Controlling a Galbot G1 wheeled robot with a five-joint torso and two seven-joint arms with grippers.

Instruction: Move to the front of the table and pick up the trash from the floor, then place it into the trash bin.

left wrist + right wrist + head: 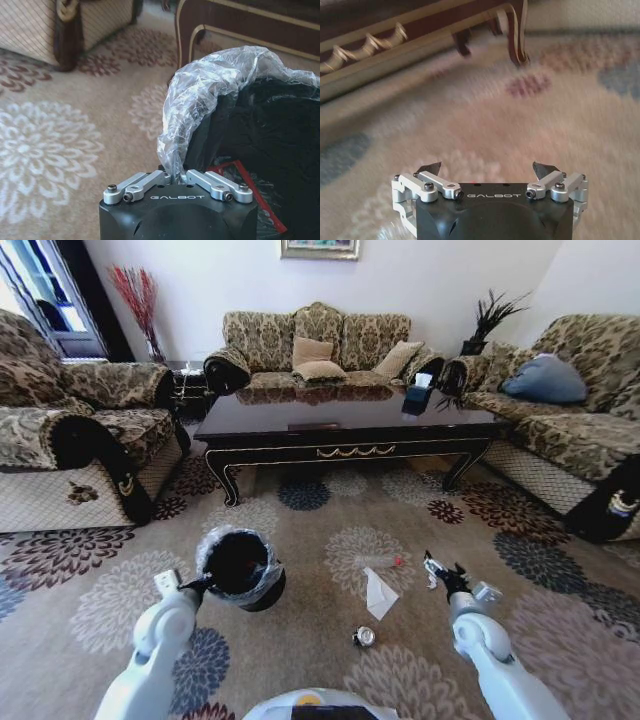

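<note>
Head view: robot is facing the long dark wooden coffee desk (350, 430), which is standing well ahead on the flower-patterned carpet (330, 510).

Left gripper (205, 583) is sitting at the near rim of the black trash bin (240, 568), on the robot's left. In the left wrist view the left gripper (176, 176) is pinching its fingers together on the bin's crinkled clear plastic liner (210, 85).

Right gripper (437, 569) is moving fast well above the carpet on the robot's right, fingers spread apart and holding nothing (487, 170).

Trash is lying on the carpet between the two grippers: clear bottle with red cap (380, 562), folded white paper (379, 594) just nearer the robot, small silvery can (365, 637) nearest the robot.
</note>
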